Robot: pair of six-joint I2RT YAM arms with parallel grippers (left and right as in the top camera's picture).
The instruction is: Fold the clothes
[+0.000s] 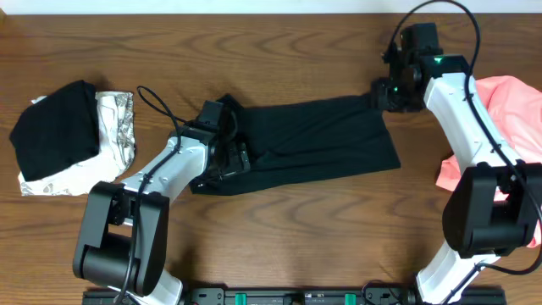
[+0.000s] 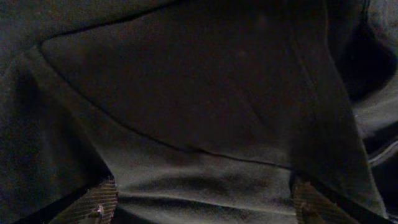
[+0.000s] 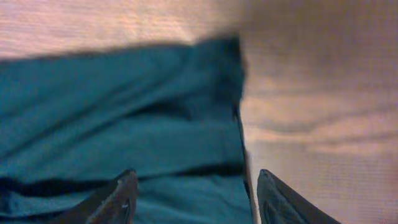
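Note:
A black T-shirt [image 1: 313, 140] lies folded into a long band across the middle of the table. My left gripper [image 1: 233, 154] sits low over its left end. In the left wrist view only dark cloth [image 2: 199, 112] fills the frame, and the left gripper [image 2: 202, 202] is open with its fingers [image 2: 93, 205] wide apart over the fabric. My right gripper [image 1: 378, 93] is at the shirt's far right corner. In the right wrist view the right gripper [image 3: 196, 183] is open, straddling the shirt's edge [image 3: 239, 143], which looks bluish here, with nothing clamped.
At the far left a folded black garment [image 1: 55, 127] rests on a white-grey patterned one [image 1: 118, 127]. A salmon-pink garment [image 1: 512, 97] lies crumpled at the right edge behind the right arm. Bare wooden table [image 3: 317, 124] lies right of the shirt.

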